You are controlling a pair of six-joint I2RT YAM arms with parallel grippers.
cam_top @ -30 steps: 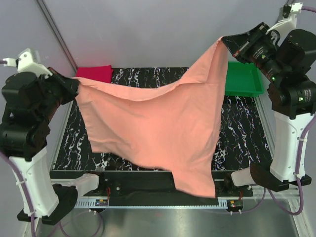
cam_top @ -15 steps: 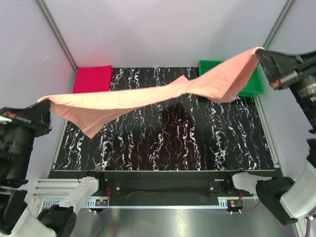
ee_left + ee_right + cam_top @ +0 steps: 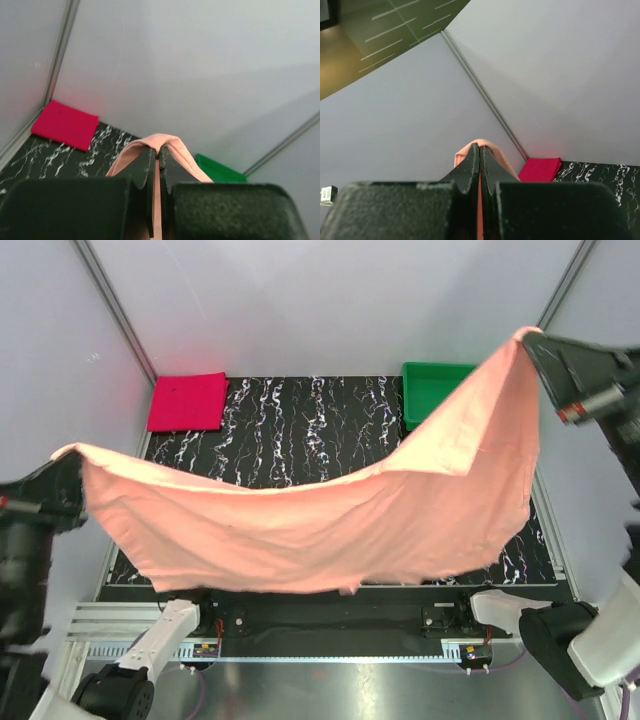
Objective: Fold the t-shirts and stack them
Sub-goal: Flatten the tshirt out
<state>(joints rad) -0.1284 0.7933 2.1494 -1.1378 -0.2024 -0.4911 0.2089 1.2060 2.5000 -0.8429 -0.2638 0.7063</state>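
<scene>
Stretching left-right, pink t-shirt hangs, right end higher.

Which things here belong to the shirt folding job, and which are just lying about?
Job:
- salmon-pink t-shirt, pinched by left gripper and right gripper
- folded magenta t-shirt

Lying about:
- green tray

A robot lab test cell. Plain pale panel walls joined by aluminium corner posts stand beyond the left claw and right claw. A black marbled surface lies below them, and a toothed metal rail runs by the bolted arm bases.
</scene>
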